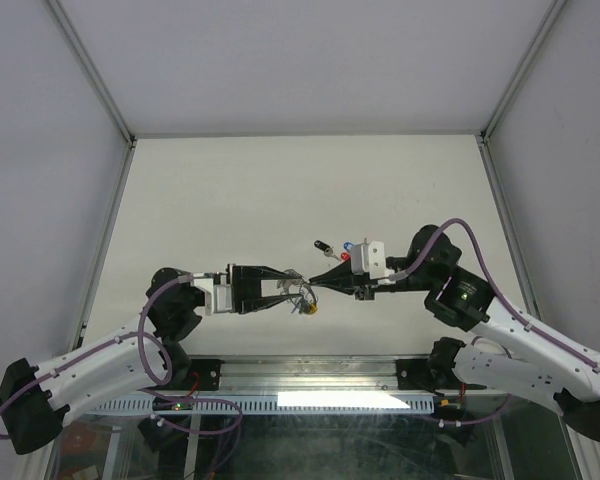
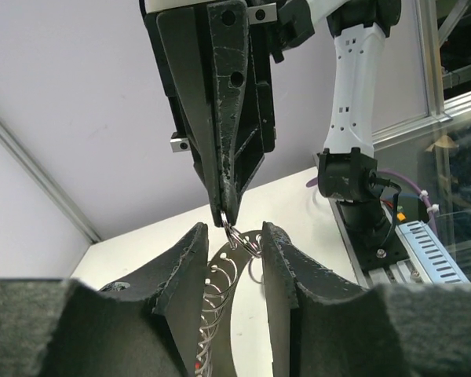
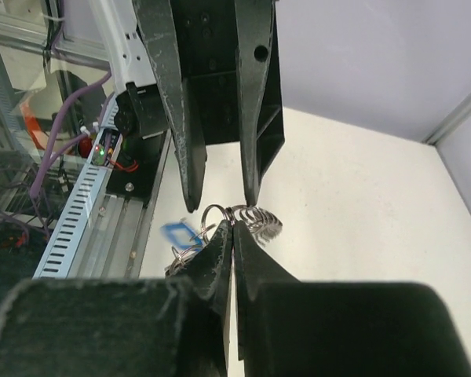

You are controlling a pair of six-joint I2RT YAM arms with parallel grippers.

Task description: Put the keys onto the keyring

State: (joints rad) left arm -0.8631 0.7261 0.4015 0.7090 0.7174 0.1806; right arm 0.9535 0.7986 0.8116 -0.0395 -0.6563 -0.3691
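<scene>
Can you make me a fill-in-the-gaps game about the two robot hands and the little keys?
1. The right gripper is ___ on a small metal ring.
2. The left gripper has its jaws ___, with the beaded keyring between its fingers.
3. Three loose keys lie on the table beyond the grippers, with black, red and ___ tags.

Missing words: shut, open, blue.

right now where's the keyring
In the top view the keyring is mid-table, toward the near edge, between the open fingers of the left gripper, where the right gripper's shut tips meet it. Loose keys lie just beyond.
</scene>
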